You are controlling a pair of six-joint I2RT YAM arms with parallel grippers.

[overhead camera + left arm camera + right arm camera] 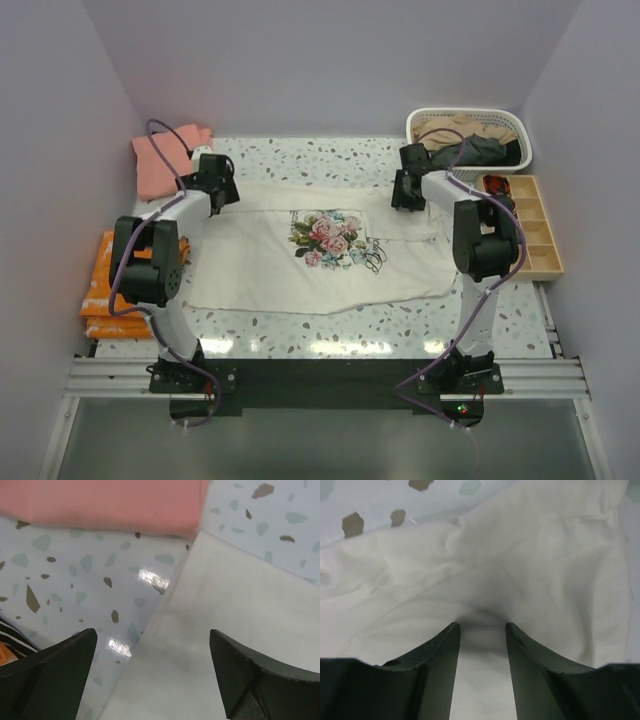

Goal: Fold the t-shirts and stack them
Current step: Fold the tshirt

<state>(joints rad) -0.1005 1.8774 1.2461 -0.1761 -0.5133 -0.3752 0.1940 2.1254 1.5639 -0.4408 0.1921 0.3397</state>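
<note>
Top view: cream t-shirt [300, 265] lies spread flat mid-bench [330, 325], rose print up. Left claw [222, 190] is at its far left corner, right claw [405, 192] at its far right edge. The salmon-pink t-shirt [165, 160] sits folded at far left. Darker shirts wait in the basket [470, 118].

Left wrist: claw wide open and empty, straddling the cloth's edge, salmon-pink shirt just beyond.

Right wrist: claw narrow but opening above the cream fabric, pinching nothing.

Judgement: no fold in hand. The left claw should stay open and move to the near edge. Both should leave the far edge lying and move to the near one.
</note>
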